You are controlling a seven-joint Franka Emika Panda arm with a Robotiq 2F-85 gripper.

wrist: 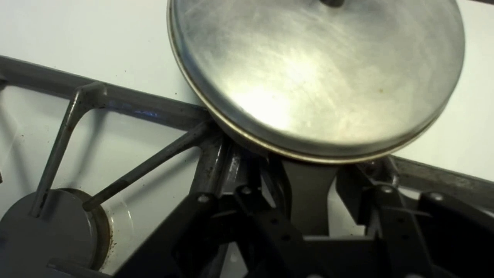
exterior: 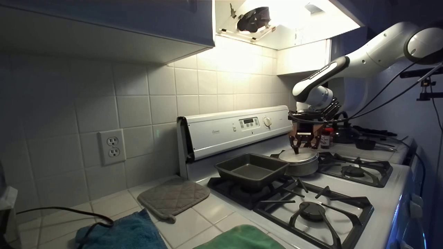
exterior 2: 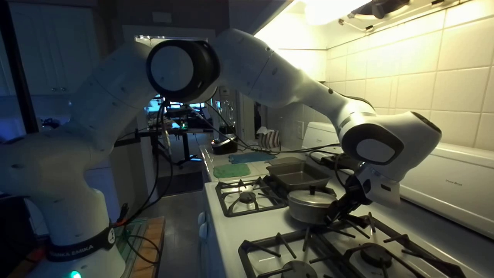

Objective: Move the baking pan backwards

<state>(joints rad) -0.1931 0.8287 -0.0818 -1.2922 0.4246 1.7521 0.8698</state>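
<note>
The baking pan (exterior: 254,171), dark grey with a flared rim, rests on the rear grate in front of the control panel; the pan (exterior 2: 299,177) also shows beyond the pot in an exterior view. My gripper (exterior: 305,146) is away from it, down at the silver lidded pot (exterior 2: 308,208). In the wrist view the jaws stand apart around the flat dark pot handle (wrist: 310,197), just outside the pot lid (wrist: 320,85). A pale gap separates the handle's narrow part from the right finger. The fingertips are partly hidden in dark shadow by the pot's rim. The pan is out of the wrist view.
Black burner grates (exterior: 313,209) cover the stove top, and the raised control panel (exterior: 242,128) runs behind. A quilted grey mat (exterior: 174,197), a blue towel (exterior: 124,231) and a green cloth (exterior: 242,238) lie on the tiled counter. A dark kettle (exterior: 341,135) stands beyond the gripper.
</note>
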